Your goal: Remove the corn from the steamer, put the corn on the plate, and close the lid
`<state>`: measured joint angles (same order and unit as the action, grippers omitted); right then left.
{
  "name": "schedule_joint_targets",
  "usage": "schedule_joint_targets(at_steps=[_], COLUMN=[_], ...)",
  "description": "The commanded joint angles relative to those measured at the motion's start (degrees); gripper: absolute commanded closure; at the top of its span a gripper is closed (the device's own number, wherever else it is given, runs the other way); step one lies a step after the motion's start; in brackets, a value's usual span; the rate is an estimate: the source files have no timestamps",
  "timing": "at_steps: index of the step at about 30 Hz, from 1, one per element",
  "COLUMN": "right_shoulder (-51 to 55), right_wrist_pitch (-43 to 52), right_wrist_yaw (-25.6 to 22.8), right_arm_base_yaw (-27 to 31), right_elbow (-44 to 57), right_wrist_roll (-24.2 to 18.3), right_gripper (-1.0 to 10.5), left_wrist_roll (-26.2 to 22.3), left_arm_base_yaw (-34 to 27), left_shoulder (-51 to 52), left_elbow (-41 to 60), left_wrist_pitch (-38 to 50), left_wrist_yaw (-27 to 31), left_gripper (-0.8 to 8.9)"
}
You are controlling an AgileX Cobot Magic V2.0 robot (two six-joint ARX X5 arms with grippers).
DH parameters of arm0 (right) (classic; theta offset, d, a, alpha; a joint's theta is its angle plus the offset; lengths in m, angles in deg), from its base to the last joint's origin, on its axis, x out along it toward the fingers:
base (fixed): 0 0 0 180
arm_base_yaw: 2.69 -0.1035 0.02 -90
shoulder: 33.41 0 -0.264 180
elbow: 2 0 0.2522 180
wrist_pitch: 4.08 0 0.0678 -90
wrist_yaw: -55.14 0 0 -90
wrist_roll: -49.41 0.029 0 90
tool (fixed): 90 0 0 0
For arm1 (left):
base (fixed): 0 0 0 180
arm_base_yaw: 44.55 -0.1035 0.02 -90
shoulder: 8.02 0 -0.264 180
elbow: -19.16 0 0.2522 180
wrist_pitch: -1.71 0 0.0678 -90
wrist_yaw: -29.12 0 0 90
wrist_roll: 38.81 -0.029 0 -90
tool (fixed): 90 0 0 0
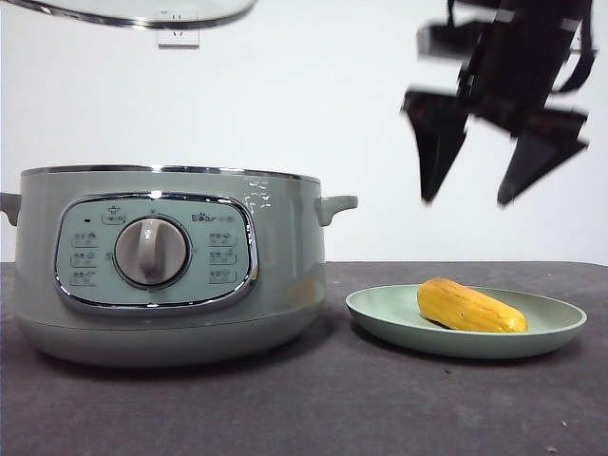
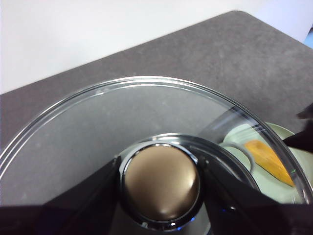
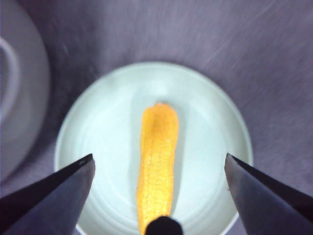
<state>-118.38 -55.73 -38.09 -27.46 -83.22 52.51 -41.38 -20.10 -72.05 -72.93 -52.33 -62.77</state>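
Note:
The yellow corn (image 1: 469,307) lies on the pale-green plate (image 1: 380,309) to the right of the sage-green steamer (image 1: 285,247). My right gripper (image 1: 468,201) hangs open well above the plate; in its wrist view the corn (image 3: 157,166) lies lengthwise on the plate (image 3: 215,127) between the spread jaws, apart from them. My left gripper (image 2: 160,181) is shut on the knob (image 2: 160,182) of the glass lid (image 2: 98,127), held high above the steamer; the lid's rim (image 1: 133,13) shows at the top left of the front view. The steamer stands uncovered.
The dark grey table (image 1: 332,408) ends at a white wall behind. The steamer's side handle (image 1: 335,205) points toward the plate, and the steamer's rim (image 3: 14,98) shows beside the plate in the right wrist view.

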Motion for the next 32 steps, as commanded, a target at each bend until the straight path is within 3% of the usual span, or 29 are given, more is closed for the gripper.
schedule_joint_targets(at_steps=[1,15,32], right_shoulder=[3.8,21.6,26.6], right_wrist_pitch=[-0.2,-3.2,-9.4], right_wrist_yaw=[-0.3,-0.3,-3.2], right_arm_base_yaw=[0.0,0.0,0.0], right_elbow=[0.3,0.3,0.3], right_wrist_roll=[0.5,2.4,2.4], right_gripper=[5.0,5.1,5.1], left_wrist_roll=[0.0,3.5,4.5], left_arm_base_yaw=[0.0,0.0,2.7], left_shoulder=[0.4,-0.3,-8.7], left_elbow=[3.6,16.8,17.0], left_wrist_pitch=[5.6,21.1,22.9], left_wrist_yaw=[0.4,0.2,0.0], left_gripper=[8.22,8.22,8.22])
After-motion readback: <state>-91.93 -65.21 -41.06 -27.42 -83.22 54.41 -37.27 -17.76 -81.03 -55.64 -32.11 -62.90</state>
